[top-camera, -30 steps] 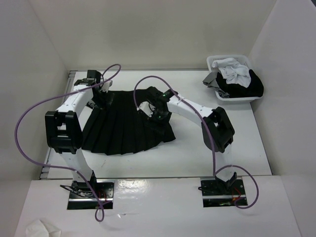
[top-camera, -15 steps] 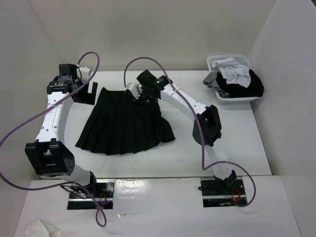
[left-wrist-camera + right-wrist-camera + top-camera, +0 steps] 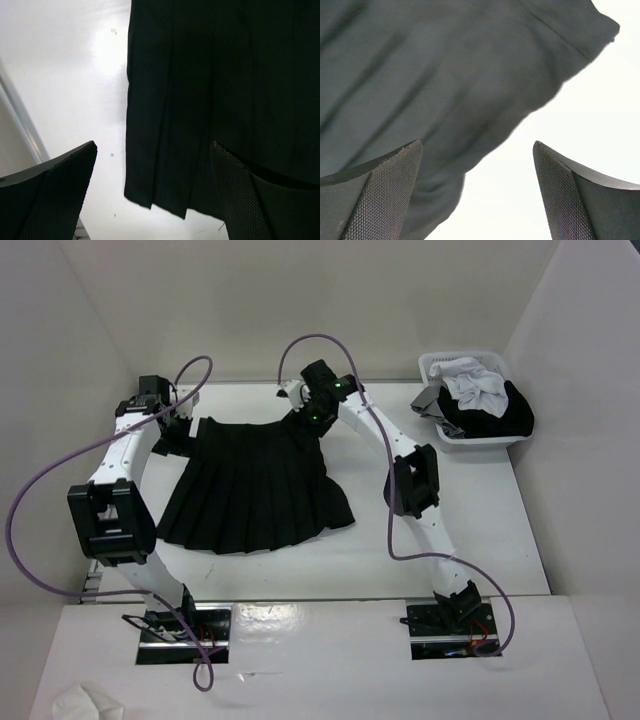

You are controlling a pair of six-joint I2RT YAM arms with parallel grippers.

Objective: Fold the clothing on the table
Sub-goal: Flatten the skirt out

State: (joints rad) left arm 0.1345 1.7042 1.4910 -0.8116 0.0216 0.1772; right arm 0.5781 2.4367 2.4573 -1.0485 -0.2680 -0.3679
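Below your left gripper (image 3: 154,145) and right gripper (image 3: 477,142) lies the black skirt (image 3: 250,500), spread on the surface (image 3: 450,530). Both are wide apart, holding nothing.

The black pleated skirt (image 3: 250,490) lies spread flat on the white table (image 3: 440,530), waistband far, hem near.

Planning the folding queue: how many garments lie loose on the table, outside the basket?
1: the black skirt, spread flat on the table. The basket at the far right holds a pile that may hide several more.
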